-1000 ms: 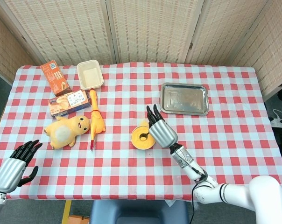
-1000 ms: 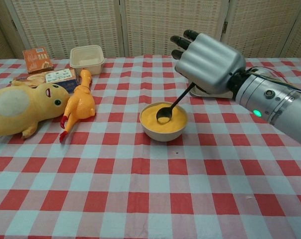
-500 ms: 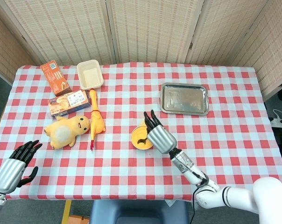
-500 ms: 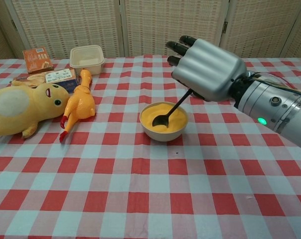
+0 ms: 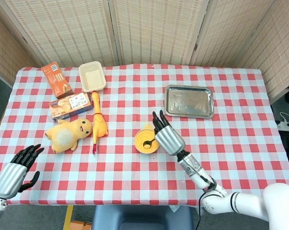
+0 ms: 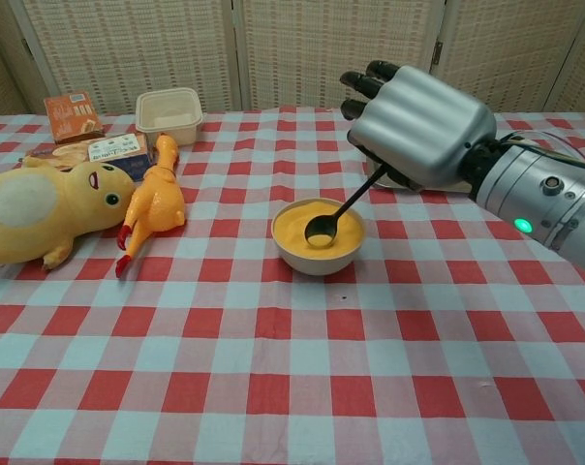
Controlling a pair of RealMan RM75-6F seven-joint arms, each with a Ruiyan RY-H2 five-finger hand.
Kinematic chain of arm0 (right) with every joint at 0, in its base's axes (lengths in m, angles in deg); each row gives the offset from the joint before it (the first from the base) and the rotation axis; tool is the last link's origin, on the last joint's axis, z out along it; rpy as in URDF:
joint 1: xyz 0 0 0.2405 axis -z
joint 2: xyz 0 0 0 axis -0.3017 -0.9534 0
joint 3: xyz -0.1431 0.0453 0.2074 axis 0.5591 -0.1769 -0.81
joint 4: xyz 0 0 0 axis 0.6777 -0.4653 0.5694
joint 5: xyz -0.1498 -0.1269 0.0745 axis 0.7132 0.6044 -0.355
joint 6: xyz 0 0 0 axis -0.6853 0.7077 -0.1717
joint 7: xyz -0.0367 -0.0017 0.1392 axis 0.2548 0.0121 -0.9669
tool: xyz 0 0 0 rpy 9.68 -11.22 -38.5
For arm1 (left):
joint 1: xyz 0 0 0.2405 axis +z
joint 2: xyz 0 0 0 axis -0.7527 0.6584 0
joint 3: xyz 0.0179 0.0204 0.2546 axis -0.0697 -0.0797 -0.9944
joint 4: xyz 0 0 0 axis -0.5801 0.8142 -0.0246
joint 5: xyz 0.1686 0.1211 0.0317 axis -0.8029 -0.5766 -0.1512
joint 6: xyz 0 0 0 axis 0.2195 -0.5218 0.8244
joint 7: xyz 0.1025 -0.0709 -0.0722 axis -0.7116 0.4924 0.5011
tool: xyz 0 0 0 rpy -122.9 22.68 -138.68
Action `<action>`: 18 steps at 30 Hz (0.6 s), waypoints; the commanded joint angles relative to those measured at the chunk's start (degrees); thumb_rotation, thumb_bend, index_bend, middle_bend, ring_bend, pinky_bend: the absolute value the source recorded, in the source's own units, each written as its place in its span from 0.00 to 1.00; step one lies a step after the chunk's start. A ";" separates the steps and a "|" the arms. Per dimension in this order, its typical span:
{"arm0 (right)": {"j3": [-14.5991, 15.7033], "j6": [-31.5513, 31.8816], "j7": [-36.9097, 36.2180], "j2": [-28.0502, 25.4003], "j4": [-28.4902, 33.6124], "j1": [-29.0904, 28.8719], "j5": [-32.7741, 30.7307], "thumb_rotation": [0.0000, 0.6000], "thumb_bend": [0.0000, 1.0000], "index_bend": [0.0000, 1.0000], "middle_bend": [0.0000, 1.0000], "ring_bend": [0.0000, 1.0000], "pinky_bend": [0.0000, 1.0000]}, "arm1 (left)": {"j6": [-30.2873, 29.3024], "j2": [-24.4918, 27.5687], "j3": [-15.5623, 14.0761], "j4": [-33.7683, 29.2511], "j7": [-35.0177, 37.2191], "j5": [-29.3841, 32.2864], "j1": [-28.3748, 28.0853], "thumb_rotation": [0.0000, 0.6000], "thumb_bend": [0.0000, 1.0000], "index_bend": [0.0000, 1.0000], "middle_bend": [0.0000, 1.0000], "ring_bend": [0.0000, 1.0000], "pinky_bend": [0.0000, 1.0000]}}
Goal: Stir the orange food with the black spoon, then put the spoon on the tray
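A: Tabletop [image 5: 240,143], checked cloth. What is cut off or hidden?

B: Right robot hand [image 6: 420,124] fills the upper right of the chest view; its fingers cover the top of the black spoon [image 6: 333,215], so the grip itself is hard to make out, though the handle runs up into the hand, which holds it. Left robot hand [image 5: 14,170] sits at the lower left edge of the head view, arm cut off, fingers spread, holding nothing.

A: Containers?

B: Metal tray [image 5: 189,101], upper right of centre in the head view, nothing in it. Beige box [image 5: 92,76], upper left, lid off, inside looks bare. Bowl [image 6: 318,254] at centre, filled with orange food [image 6: 307,219].

A: Spoon orientation?

B: Long axis slants from lower left to upper right in the chest view; the spoon's bowl end rests in the orange food, handle rising toward the hand. Well apart from the tray.
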 commanded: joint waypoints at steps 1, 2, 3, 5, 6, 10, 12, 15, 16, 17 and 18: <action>0.21 -0.32 0.32 0.30 -0.46 -0.33 0.80 1.00 0.39 0.84 0.24 0.03 0.13 | -0.01 -0.03 -0.03 -0.03 -0.08 -0.07 -0.01 1.00 0.51 0.00 0.00 0.00 0.13; 0.24 -0.42 0.44 0.43 -0.65 -0.45 1.07 1.00 0.39 0.84 0.24 0.03 0.13 | 0.00 -0.02 -0.02 -0.02 -0.07 -0.05 -0.01 1.00 0.51 0.00 0.00 0.00 0.13; 0.23 -0.51 0.68 0.54 -0.85 -0.56 1.25 1.00 0.39 0.84 0.24 0.03 0.13 | -0.01 -0.01 -0.01 -0.01 -0.01 -0.02 -0.01 1.00 0.51 0.00 0.00 0.00 0.13; 0.23 -1.06 1.55 0.72 -1.33 -0.82 1.39 1.00 0.39 0.84 0.24 0.03 0.13 | -0.10 0.02 0.03 -0.03 0.03 -0.01 0.01 1.00 0.51 0.00 0.00 0.00 0.13; 0.23 -1.33 2.14 0.74 -1.49 -0.92 1.37 1.00 0.39 0.84 0.24 0.03 0.13 | -0.13 0.03 0.02 -0.05 0.06 -0.04 0.02 1.00 0.51 0.00 0.00 0.00 0.13; 0.17 -2.21 4.81 0.78 -2.47 -1.48 1.65 1.00 0.39 0.84 0.24 0.03 0.13 | -0.16 0.05 -0.13 -0.08 0.06 -0.34 0.01 1.00 0.51 0.00 0.00 0.00 0.13; 0.27 -2.47 5.82 0.81 -3.31 -1.88 2.30 1.00 0.39 0.84 0.24 0.03 0.13 | -0.08 0.00 -0.17 -0.05 0.08 -0.38 -0.02 1.00 0.51 0.00 0.00 0.00 0.13; 0.22 -2.88 7.34 1.11 -5.23 -2.56 3.14 1.00 0.39 0.84 0.24 0.04 0.13 | 0.05 0.02 -0.16 -0.11 0.05 -0.31 -0.08 1.00 0.51 0.00 0.00 0.00 0.13; 0.02 -3.07 7.49 1.37 -5.82 -2.73 3.10 1.00 0.39 0.84 0.24 0.04 0.13 | 0.05 0.04 -0.16 -0.15 0.03 -0.31 -0.08 1.00 0.51 0.00 0.00 0.00 0.13; -0.13 -3.16 7.53 1.59 -6.24 -2.79 3.00 1.00 0.39 0.84 0.24 0.04 0.13 | 0.04 0.04 -0.16 -0.17 0.03 -0.31 -0.08 1.00 0.51 0.00 0.00 0.00 0.13; -0.28 -3.21 7.67 1.81 -6.65 -2.84 2.90 1.00 0.39 0.84 0.24 0.04 0.13 | 0.03 0.07 -0.17 -0.18 0.02 -0.30 -0.07 1.00 0.51 0.00 0.00 0.00 0.13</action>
